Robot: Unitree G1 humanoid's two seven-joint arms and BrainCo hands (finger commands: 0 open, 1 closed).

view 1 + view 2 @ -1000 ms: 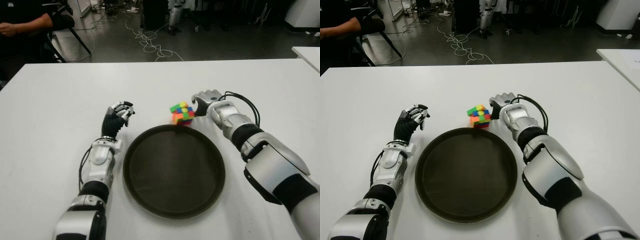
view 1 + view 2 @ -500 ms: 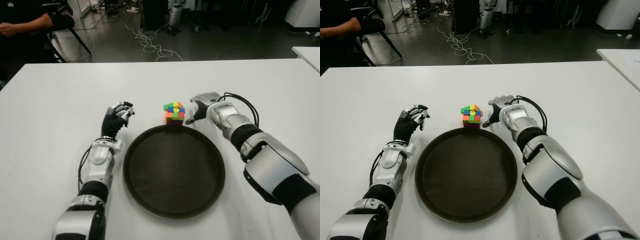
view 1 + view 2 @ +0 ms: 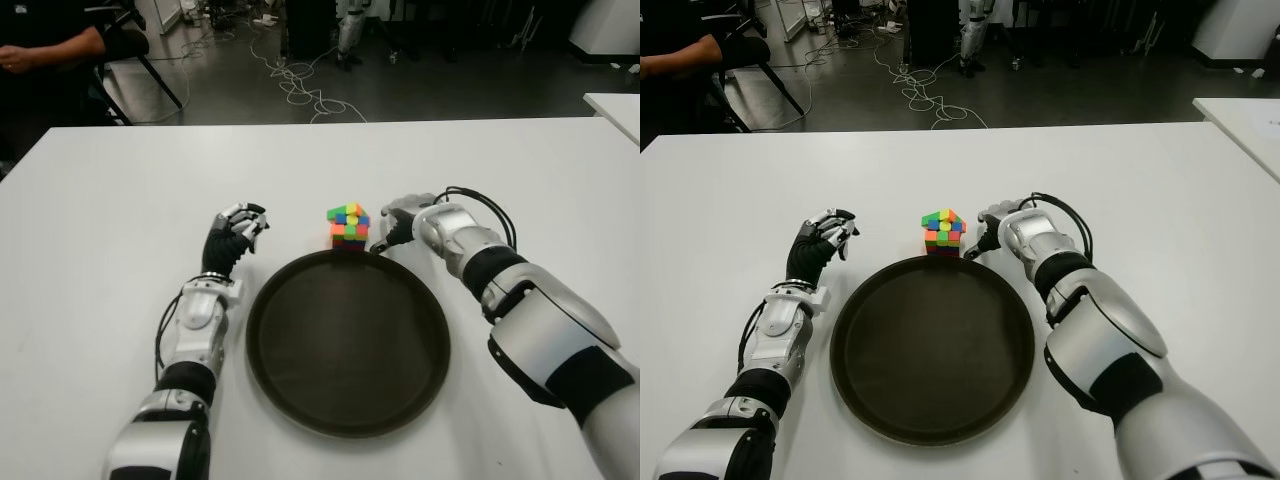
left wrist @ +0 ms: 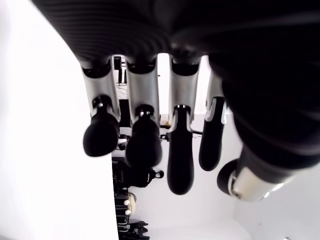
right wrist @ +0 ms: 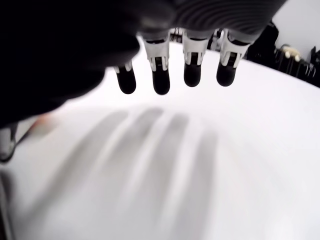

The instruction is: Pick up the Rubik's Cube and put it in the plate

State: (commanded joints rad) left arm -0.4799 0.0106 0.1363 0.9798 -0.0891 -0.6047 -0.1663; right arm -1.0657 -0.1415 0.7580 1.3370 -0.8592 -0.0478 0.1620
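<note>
Our right hand (image 3: 400, 222) has its fingers (image 5: 161, 82) loosely extended, holding nothing, just beside the Rubik's Cube (image 3: 349, 226). The cube stands tilted on the white surface (image 3: 120, 220), touching the far rim of the dark plate (image 3: 348, 340). Our left hand (image 3: 232, 238), fingers (image 4: 141, 145) curled and empty, shows left of the plate.

Bright, even overhead light falls on the white desk (image 3: 120, 220), while the floor behind it lies dim. In the right wrist view the fingers (image 5: 161, 81) cast soft, streaked shadows across the desk, which looks blurred. In the left wrist view the hand's near parts are dark and out of focus.
</note>
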